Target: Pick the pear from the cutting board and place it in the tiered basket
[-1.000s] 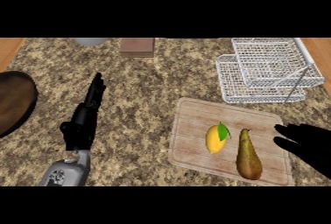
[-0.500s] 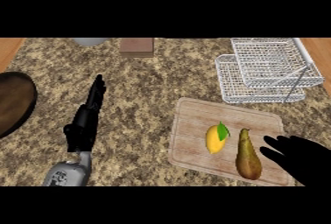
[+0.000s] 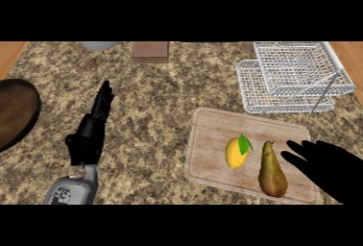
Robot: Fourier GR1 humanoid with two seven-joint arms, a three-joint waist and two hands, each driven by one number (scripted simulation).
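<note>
A brown pear (image 3: pixel 272 170) lies stem-up on the wooden cutting board (image 3: pixel 212 134), beside a yellow lemon (image 3: pixel 236 152) with a green leaf. My right hand (image 3: pixel 330 171) hovers over the board's right edge, fingers spread and pointing left, just to the right of the pear and apart from it. My left hand (image 3: pixel 92 129) rests open on the counter at the left, fingers straight and pointing away. The white wire tiered basket (image 3: pixel 294 77) stands at the back right, beyond the board.
A dark round wooden plate (image 3: pixel 14 113) sits at the left edge. A brown block (image 3: pixel 150 51) and a grey bowl (image 3: pixel 99 45) stand at the counter's far edge. Speckled granite spreads between the left hand and the board.
My right hand has slid left over the board's right side, closing the distance to the pear. The left hand, pear and lemon have not moved.
</note>
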